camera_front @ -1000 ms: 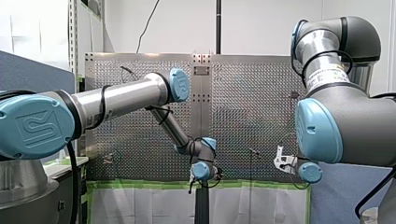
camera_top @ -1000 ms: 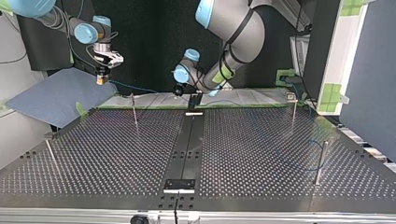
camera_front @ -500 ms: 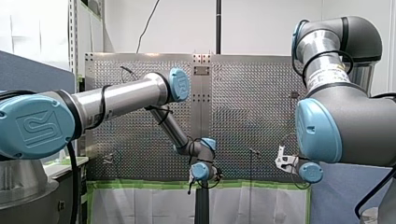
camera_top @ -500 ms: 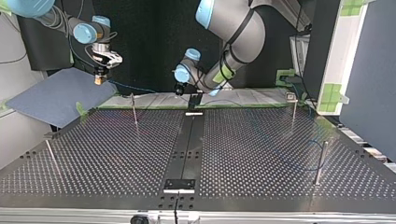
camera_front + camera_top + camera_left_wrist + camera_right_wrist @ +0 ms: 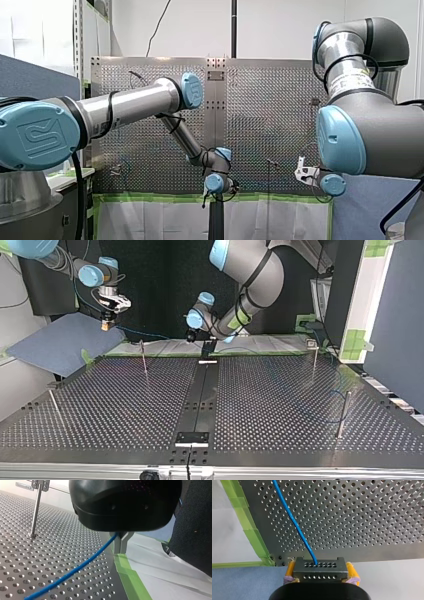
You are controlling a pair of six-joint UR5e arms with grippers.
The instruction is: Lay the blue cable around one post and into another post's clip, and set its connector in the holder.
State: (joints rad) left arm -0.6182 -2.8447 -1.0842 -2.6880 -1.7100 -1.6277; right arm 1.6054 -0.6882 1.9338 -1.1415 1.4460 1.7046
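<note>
- At the top view's left, my right gripper [image 5: 106, 323] sits a shade higher and further toward that edge than a second ago. It is a small drift off the table's far corner, above the blue-grey mat [image 5: 55, 342]
- Its yellow pads [image 5: 351, 572] are clamped on either side of the connector [image 5: 319, 568], a dark perforated block. The blue cable [image 5: 294, 525] leaves the block's face and runs out over the perforated table [image 5: 125, 405]
- I judge that the slight pull takes up slack rather than starting the placement, so the connector is not yet in any holder
- Next to the right, the thin post [image 5: 144, 357] stands near the far edge. The cable passes it on the far side, and I cannot tell whether it touches the post
- At the middle, my left gripper [image 5: 191, 335] has not shifted in that second. In its wrist view the metal fingers [image 5: 127, 540] are pinched to a narrow V with the cable running up between them, low over the table's edge beside the green tape [image 5: 127, 570]
- At the right, a faint blue line crosses the table toward the near post [image 5: 343, 412] — whether it wraps round that post is too faint to say, so the routing step looks unfinished
</note>
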